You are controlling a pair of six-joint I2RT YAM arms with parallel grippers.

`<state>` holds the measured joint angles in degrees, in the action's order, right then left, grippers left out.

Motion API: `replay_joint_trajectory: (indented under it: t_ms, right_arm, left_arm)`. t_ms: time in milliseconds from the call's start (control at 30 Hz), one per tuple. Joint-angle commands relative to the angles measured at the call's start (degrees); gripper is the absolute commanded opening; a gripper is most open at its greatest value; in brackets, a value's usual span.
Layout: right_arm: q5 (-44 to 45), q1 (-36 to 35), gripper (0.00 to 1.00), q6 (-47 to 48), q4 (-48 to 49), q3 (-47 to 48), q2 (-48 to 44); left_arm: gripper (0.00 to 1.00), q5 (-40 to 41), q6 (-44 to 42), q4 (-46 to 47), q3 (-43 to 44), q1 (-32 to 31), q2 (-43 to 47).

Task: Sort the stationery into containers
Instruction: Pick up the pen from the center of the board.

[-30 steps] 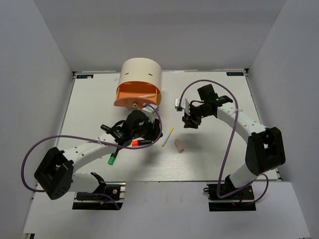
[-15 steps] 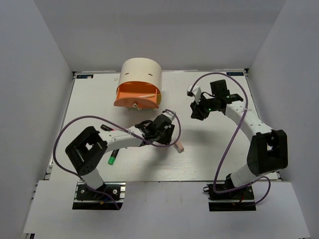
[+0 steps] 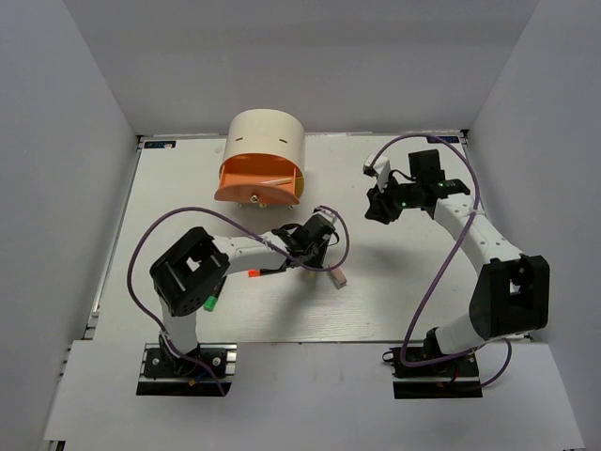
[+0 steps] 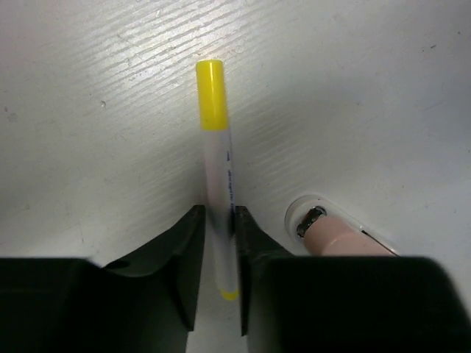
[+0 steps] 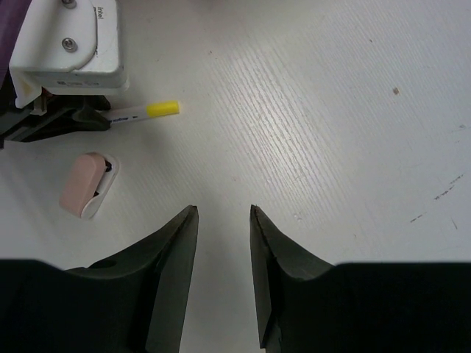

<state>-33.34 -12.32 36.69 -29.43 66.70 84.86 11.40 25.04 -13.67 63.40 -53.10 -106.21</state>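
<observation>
Left wrist: left gripper [image 4: 218, 220] clamps the white stick [image 4: 218, 162], eraser [image 4: 338, 239] just beside. We'd lift straight, slowly, clear of it; right gripper [image 5: 223, 220] gapes empty.

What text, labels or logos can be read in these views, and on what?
"intel": on the white camera housing at the top left of the right wrist view.
Dark print on the white stick: too blurred to read.
Left blue sticker and right blue sticker, at the far edge in the top view: too small to read.
Nothing else legible.
</observation>
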Motion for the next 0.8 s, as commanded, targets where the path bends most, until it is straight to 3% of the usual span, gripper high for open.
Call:
replay_joint_trajectory:
  t_ms: [0, 67, 200, 333, 367, 400, 600, 767]
  right_arm:
    - [-1.99, 0.63, 0.40, -1.18, 1.83, -0.78, -1.98]
    - [-2.43, 1.15, 0.40, -1.44, 2.01, -0.95, -1.98]
    - [-2.95, 1.68, 0.40, -1.62, 2.01, -1.31, -2.24]
    - [-3.74, 2.38, 0.40, -2.14, 2.97, -2.36, -2.77]
    - [-3.83, 2.65, 0.40, -2.15, 3.24, -2.45, -2.86]
    - [-4.01, 2.65, 0.40, -2.41, 3.50, -2.62, -2.86]
    - [-5.24, 3.09, 0.40, -2.59, 4.56, -4.21, -3.91]
    - [-5.86, 3.61, 0.40, -2.06, 5.26, -5.35, -5.14]
  left_arm:
    - [0.31, 0.20, 0.19, -1.45, 0.59, -0.34, 0.13]
    - [0.25, -0.49, -0.34, -1.45, 0.07, -0.34, 1.27]
    - [0.24, -2.95, -2.88, -0.04, -0.47, -0.34, 7.23]
    - [0.16, -6.55, -6.30, 2.07, 0.84, 0.54, 15.32]
    - [0.05, -6.56, -7.27, 2.07, 1.46, 1.24, 16.73]
    - [0.01, -5.96, -8.94, 1.55, 2.25, 1.25, 18.48]
    - [0.00, -10.61, -20.54, -9.78, 17.51, 5.28, 17.80]
    - [0.00, -14.83, -28.97, -15.16, 23.53, 9.59, 17.09]
